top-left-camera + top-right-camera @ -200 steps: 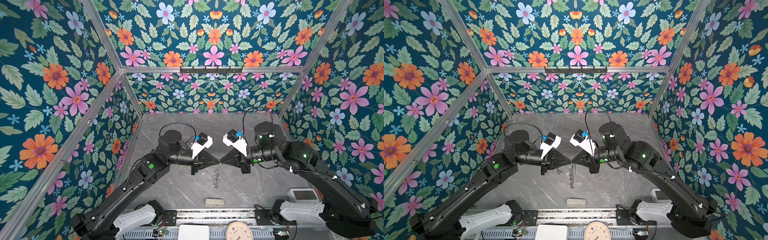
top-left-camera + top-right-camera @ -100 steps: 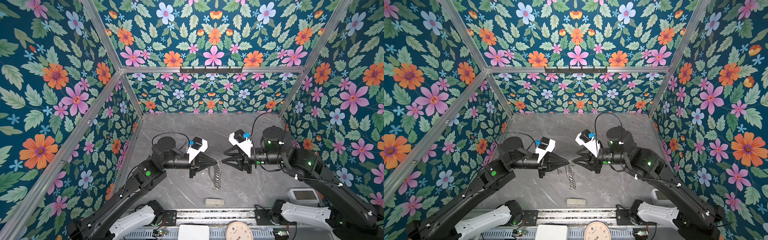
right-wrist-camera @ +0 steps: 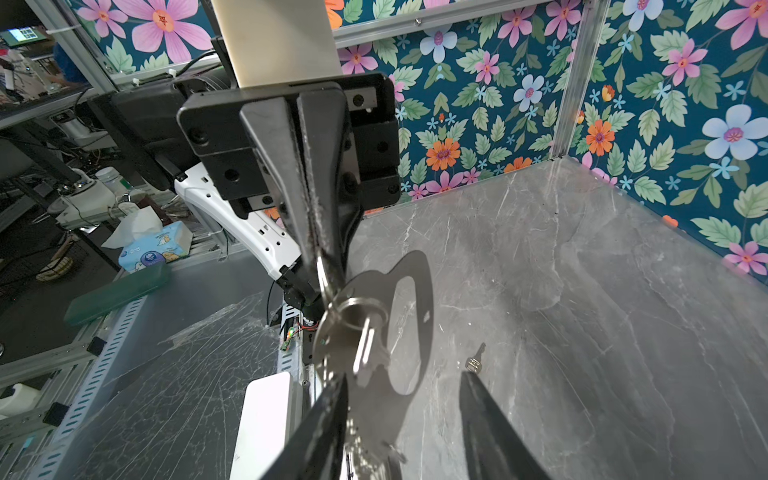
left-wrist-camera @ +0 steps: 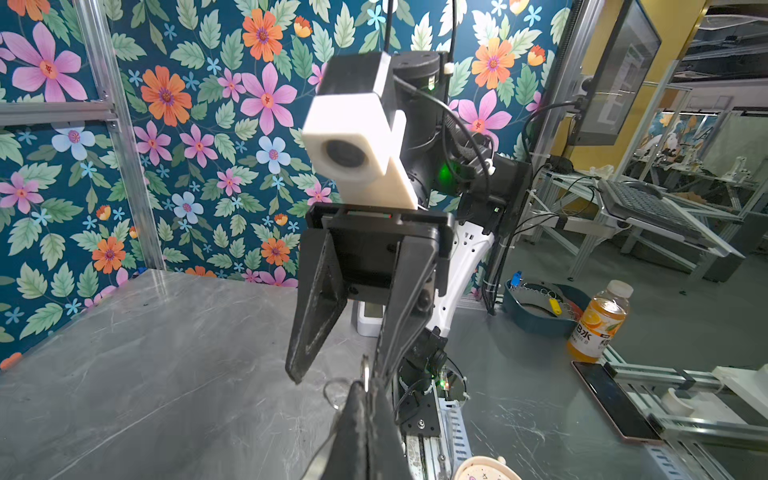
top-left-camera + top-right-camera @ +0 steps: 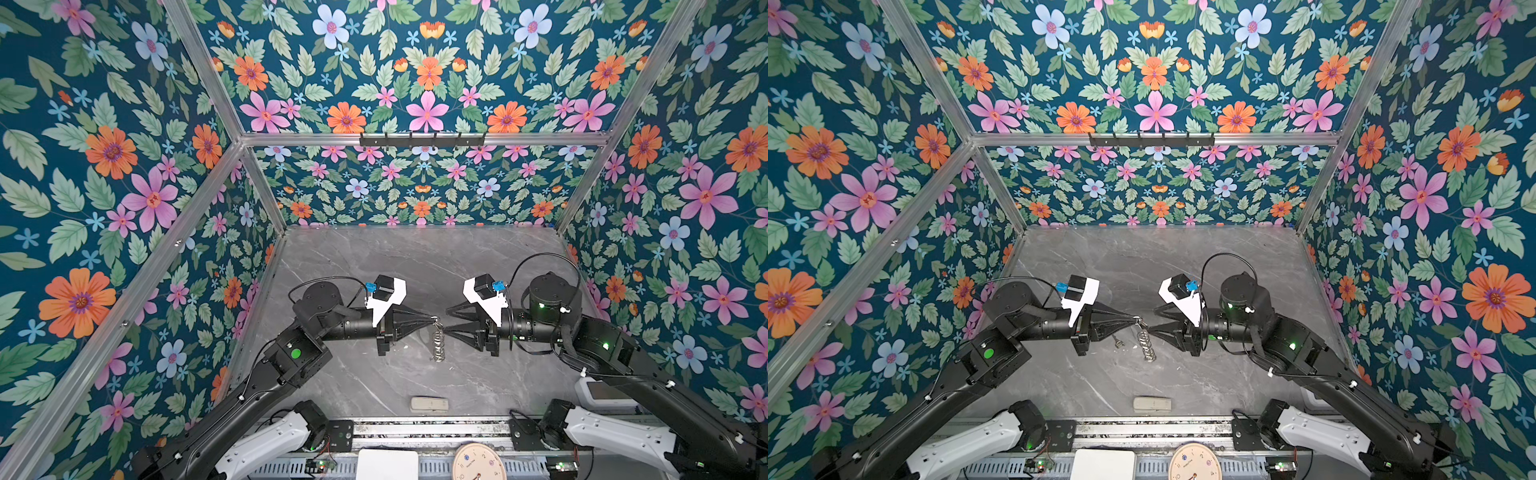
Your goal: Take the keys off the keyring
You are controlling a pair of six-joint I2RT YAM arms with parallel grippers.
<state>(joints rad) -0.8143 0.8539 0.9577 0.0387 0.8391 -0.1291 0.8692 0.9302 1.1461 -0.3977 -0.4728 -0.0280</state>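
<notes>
My left gripper (image 5: 432,320) is shut on the small silver ring of the keyring (image 3: 323,272) and holds it above the table. The chain (image 5: 438,347) and the flat grey oval loop (image 3: 374,286) hang down from the ring. One dull-silver key (image 3: 365,345) dangles from the ring in front of the loop. A second key (image 3: 476,362) lies loose on the grey table, also visible in a top view as a key (image 5: 1118,343) under the left gripper. My right gripper (image 5: 445,321) faces the left one tip to tip, open, a short gap from the ring, holding nothing.
A pale beige block (image 5: 429,404) lies near the front edge of the marble table (image 5: 415,257). A clock (image 5: 478,461) and a white pad (image 5: 386,463) sit on the front rail. A white device (image 5: 602,392) stands at front right. Flowered walls close in three sides.
My right gripper has gone from shut at the ring to open. The left gripper stays shut on the ring and is at about the same height.
</notes>
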